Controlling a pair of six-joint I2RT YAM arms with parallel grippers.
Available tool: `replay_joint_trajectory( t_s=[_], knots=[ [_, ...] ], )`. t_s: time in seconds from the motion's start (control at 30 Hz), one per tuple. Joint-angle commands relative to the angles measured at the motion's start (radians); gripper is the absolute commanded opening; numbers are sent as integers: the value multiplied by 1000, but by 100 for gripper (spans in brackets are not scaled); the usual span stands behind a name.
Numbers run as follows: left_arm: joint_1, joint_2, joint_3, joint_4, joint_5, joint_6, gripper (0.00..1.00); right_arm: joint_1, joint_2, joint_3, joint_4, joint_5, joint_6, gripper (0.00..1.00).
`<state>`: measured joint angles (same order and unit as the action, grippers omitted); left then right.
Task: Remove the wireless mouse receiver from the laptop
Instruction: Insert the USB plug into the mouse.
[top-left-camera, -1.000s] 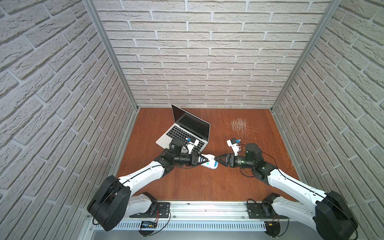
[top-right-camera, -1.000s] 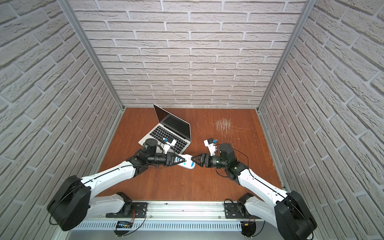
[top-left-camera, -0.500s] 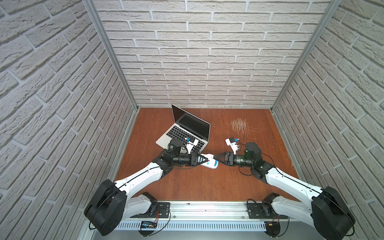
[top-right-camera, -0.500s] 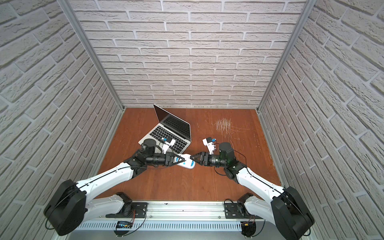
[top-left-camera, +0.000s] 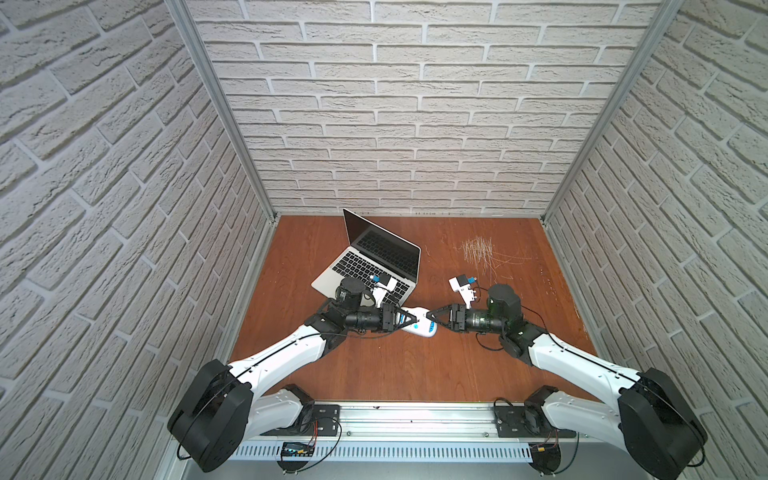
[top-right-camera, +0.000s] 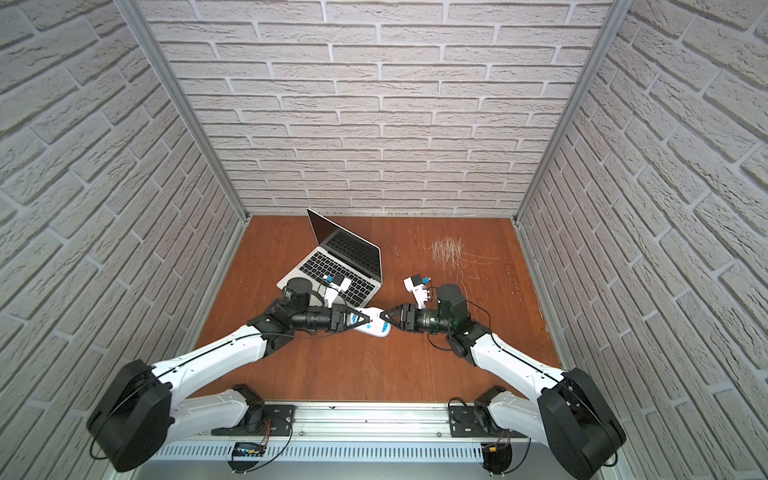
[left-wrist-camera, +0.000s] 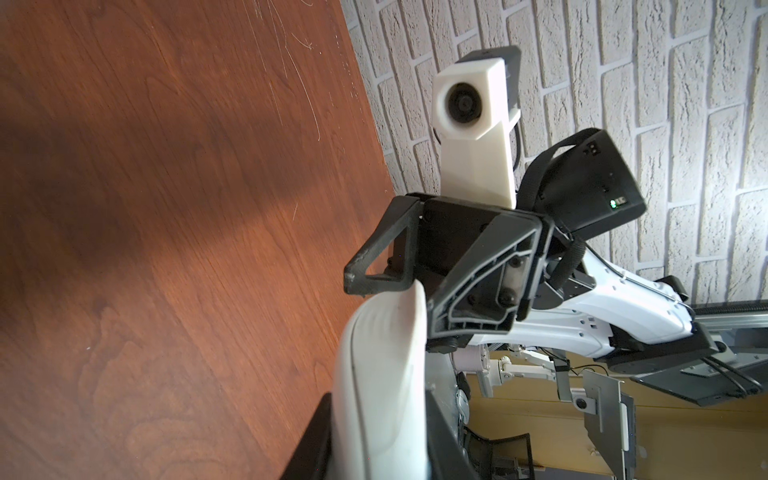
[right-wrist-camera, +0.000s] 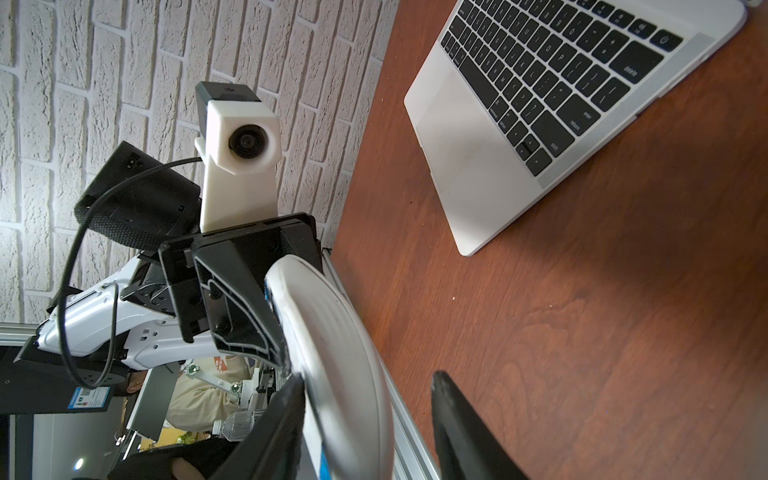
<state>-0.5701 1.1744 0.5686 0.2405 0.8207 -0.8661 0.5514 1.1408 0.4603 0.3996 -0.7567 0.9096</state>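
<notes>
left hand (top-left-camera: 415, 319): clenched on the left end of the white mouse (top-left-camera: 426, 330); same grip in both top views.
right hand (top-left-camera: 432, 316): not closed; straddling the mouse's right end, one finger (right-wrist-camera: 278, 419) against the shell, the other apart from it with bare wood showing between.
white mouse: carried between the two hands, seemingly clear of the table (top-left-camera: 374, 365); long axis left to right, along the line from hand to hand; blue label showing from above.
laptop (top-left-camera: 368, 266): open, in the far half of the table, left of centre, set askew; screen to the far side, trackpad (right-wrist-camera: 465, 137) toward the near left; near right corner under the left wrist.
receiver: not made out in any view; hidden or too small; port side unknown.
bearing: far and left of both hands; nearer the left hand, just beyond its wrist; right edge of the base turned toward the right hand.
step, as judged: mouse handling; no reach for the laptop's edge yet.
next move, as judged: one hand freed of the mouse, low approach to a side edge, pull straight outward along the keyboard's long axis.
room: bare wood right of and nearer than the laptop; scratched patch (top-left-camera: 478, 253) at far right, well apart; narrower strip toward the left wall.
risk, as judged: thin base likely to slide under a sideways pull unless braced.
</notes>
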Motion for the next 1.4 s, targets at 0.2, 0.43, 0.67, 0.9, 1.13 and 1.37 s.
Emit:
replay_joint_trajectory(
  t_s=[0.2, 0.43, 0.67, 0.9, 1.13, 1.37],
  knots=[
    [-7, -26, -7, 68, -3, -2, 0, -2, -6, 14, 53, -10, 5, 51],
    [-7, -32, -1, 68, -13, -4, 0, -2, -18, -9, 38, -4, -6, 66],
    [-14, -28, -1, 83, -19, -11, 0, 4, 1, -22, 115, -13, 43, 64],
    [-28, -11, 10, 94, -26, -16, 0, 27, 45, 3, 145, -29, 54, 59],
    [-30, 0, 13, 95, -36, -13, 0, 54, 55, 4, 156, -34, 53, 57],
    [-30, 5, 8, 97, -46, -13, 0, 62, 61, 8, 177, -53, 70, 43]
  ],
)
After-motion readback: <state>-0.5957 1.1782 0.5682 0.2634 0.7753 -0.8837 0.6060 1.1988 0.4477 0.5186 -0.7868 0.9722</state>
